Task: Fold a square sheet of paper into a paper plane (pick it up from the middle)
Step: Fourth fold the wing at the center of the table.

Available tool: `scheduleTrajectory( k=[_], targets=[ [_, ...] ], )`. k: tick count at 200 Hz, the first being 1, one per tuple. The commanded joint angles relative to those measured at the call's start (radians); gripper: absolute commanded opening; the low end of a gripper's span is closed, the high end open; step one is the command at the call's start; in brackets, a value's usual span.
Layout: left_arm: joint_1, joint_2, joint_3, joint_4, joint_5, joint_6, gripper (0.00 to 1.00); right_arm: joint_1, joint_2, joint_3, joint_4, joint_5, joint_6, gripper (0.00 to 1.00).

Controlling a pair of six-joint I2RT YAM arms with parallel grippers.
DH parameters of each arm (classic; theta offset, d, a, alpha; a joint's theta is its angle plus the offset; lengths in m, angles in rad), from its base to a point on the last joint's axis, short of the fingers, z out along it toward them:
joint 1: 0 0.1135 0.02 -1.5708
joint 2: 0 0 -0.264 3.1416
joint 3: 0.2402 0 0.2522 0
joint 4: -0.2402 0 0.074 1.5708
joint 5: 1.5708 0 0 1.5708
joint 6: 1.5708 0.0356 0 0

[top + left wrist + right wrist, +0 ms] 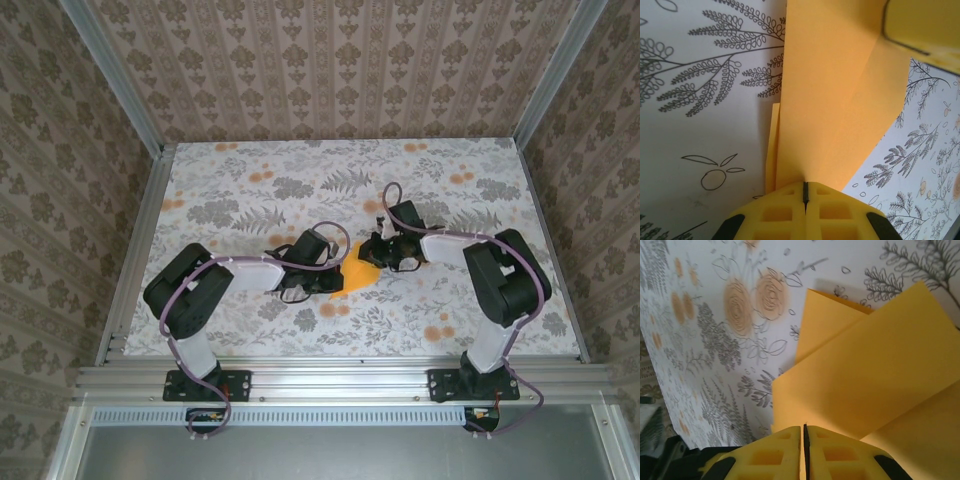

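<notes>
The bright-orange paper (360, 272) lies folded in the middle of the table between both grippers. My left gripper (335, 268) is at its left side and my right gripper (378, 252) at its upper right. In the left wrist view the paper (830, 100) rises as a creased sheet straight out of the shut yellow fingers (785, 212), with the other gripper's yellow finger at the top right. In the right wrist view folded layers of the paper (870, 370) spread out from the slightly open yellow fingers (827, 455).
The table wears a floral cloth (250, 190) with grey ferns and small orange printed flowers (438, 332). Patterned walls and an aluminium frame (330, 375) close in the table. Both arms reach inward from the near edge.
</notes>
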Motion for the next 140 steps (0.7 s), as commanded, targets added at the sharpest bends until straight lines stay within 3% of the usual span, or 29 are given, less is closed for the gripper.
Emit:
scheduleTrajectory(
  k=[1, 72, 108, 140],
  targets=[
    [-0.008, 0.032, -0.01, -0.125, -0.023, 0.026, 0.0, 0.003, 0.036, -0.006, 0.049, -0.046, 0.023, 0.13],
    [-0.004, -0.024, 0.057, -0.116, 0.012, 0.035, 0.0, 0.001, 0.105, 0.012, -0.072, 0.044, -0.015, 0.13],
    [0.005, -0.04, 0.1, -0.003, 0.05, 0.002, 0.12, 0.001, 0.116, 0.013, -0.095, 0.062, -0.024, 0.13],
    [0.014, 0.022, 0.116, 0.047, 0.082, -0.016, 0.13, 0.0, 0.127, 0.016, -0.111, 0.068, -0.026, 0.13]
  ],
)
